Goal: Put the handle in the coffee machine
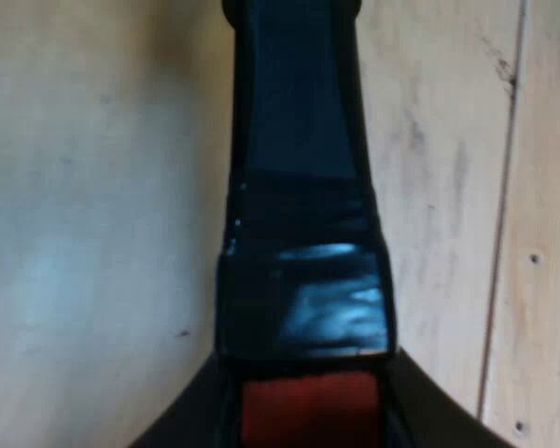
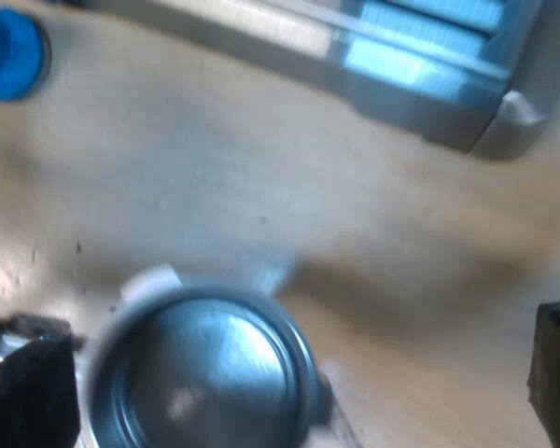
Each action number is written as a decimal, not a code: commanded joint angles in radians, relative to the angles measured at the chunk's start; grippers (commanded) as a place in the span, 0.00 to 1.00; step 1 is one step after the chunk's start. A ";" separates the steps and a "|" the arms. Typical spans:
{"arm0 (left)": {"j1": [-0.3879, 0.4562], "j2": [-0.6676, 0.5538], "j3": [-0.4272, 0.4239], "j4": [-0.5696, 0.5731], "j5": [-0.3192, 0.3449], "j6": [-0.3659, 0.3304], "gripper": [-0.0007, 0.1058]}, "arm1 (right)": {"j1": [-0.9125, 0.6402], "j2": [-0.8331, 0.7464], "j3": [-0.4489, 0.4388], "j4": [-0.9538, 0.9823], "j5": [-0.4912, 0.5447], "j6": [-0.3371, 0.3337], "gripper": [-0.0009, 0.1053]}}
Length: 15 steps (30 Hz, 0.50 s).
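Clamping the dark handle at its red end, my left gripper held it over the wooden table. My right gripper stood wide apart, with the holder's metal basket between its fingers. Beyond lay a blue tamper and the espresso machine.

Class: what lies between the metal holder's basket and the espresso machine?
Nothing: in the right wrist view, only bare wooden table separates the metal holder from the espresso machine.

Left claw: both fingers closed on the handle at its red end. Right claw: fingers spread wide apart.
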 commanded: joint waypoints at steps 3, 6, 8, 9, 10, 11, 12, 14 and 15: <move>0.088 -0.082 -0.010 -0.010 0.021 -0.028 0.01 | -0.003 -0.085 -0.011 0.000 0.020 -0.023 0.99; 0.134 -0.116 -0.010 0.016 -0.008 -0.028 0.01 | -0.003 -0.119 -0.011 0.000 0.024 -0.036 0.99; 0.166 -0.144 -0.010 0.050 -0.047 -0.020 0.01 | -0.003 -0.134 -0.011 0.000 0.026 -0.035 0.99; 0.171 -0.149 -0.010 0.057 -0.051 -0.018 0.01 | -0.003 -0.137 -0.011 0.000 0.026 -0.035 0.99; 0.174 -0.154 -0.010 0.064 -0.055 -0.015 0.01 | -0.003 -0.137 -0.011 0.000 0.026 -0.035 0.99; 0.201 -0.177 -0.010 0.097 -0.060 -0.004 0.01 | -0.003 -0.141 -0.011 0.000 0.026 -0.035 0.99; 0.209 -0.183 -0.010 0.105 -0.062 -0.004 0.01 | -0.003 -0.143 -0.011 0.000 0.026 -0.035 0.99; 0.233 -0.204 -0.010 0.126 -0.062 -0.004 0.01 | -0.003 -0.144 -0.011 0.000 0.026 -0.035 0.99; 0.246 -0.213 -0.010 0.135 -0.062 -0.004 0.01 | -0.003 -0.144 -0.011 0.000 0.023 -0.035 0.99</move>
